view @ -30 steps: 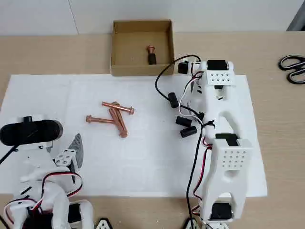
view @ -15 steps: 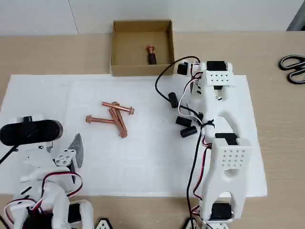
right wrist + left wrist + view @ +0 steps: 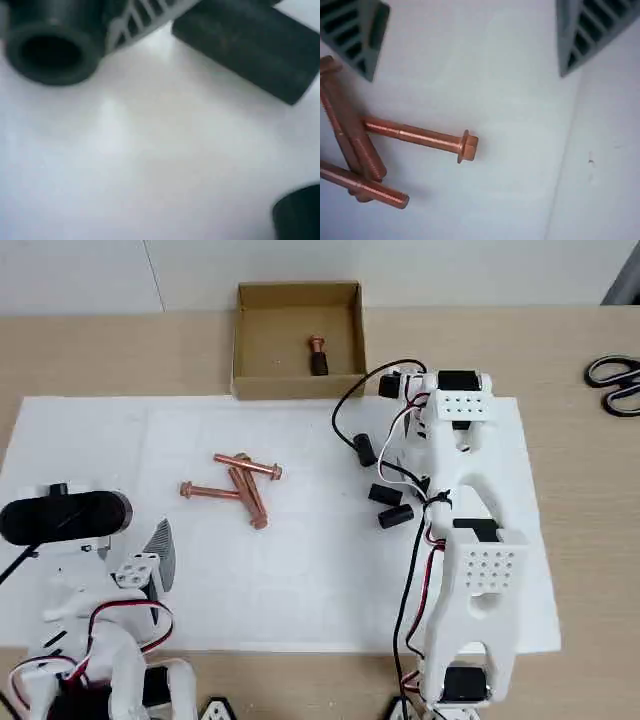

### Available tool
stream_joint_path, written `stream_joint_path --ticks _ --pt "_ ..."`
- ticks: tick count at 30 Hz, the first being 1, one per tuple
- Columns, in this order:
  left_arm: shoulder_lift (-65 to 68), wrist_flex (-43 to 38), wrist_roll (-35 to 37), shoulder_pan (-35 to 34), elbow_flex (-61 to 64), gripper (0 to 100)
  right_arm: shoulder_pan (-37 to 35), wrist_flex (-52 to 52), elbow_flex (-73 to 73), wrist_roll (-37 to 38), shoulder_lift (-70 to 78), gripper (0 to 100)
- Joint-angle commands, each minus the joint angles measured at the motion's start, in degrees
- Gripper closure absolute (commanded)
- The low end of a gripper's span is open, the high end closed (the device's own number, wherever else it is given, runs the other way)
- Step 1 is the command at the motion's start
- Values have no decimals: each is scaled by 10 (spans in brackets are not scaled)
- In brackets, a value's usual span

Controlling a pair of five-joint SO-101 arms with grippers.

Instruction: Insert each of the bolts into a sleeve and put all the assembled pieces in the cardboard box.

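Four copper bolts [image 3: 240, 483] lie crossed on the white mat [image 3: 300, 570]; they also appear in the left wrist view, bolts [image 3: 420, 137]. My left gripper [image 3: 470, 30] hovers open above them, at the mat's near left, gripper [image 3: 160, 548]. Three black sleeves [image 3: 384, 494] lie on the mat to the right. My right gripper [image 3: 397, 464] hangs low right by them. In the right wrist view, one sleeve [image 3: 50, 47] shows its open bore and another sleeve [image 3: 245, 50] lies on its side. The cardboard box [image 3: 255, 340] holds one bolt in a sleeve [image 3: 317, 353].
Black and red cables [image 3: 345, 405] loop from the right arm over the mat near the sleeves. Scissors [image 3: 615, 383] lie on the wooden table at the far right. The mat between bolts and sleeves is bare.
The right arm's wrist end has shifted slightly to the right. Bolts, sleeves and the left arm have not moved.
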Motion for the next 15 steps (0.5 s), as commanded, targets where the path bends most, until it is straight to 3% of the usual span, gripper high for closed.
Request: stream_joint_path --ticks 1,8,15 --pt "-1 -14 4 -3 -2 775 -3 -2 1 7 2 995" --pt "35 -2 4 -3 -45 772 -4 37 -25 4 -115 995" --pt "271 7 4 -1 -189 774 -4 42 6 4 -218 995"
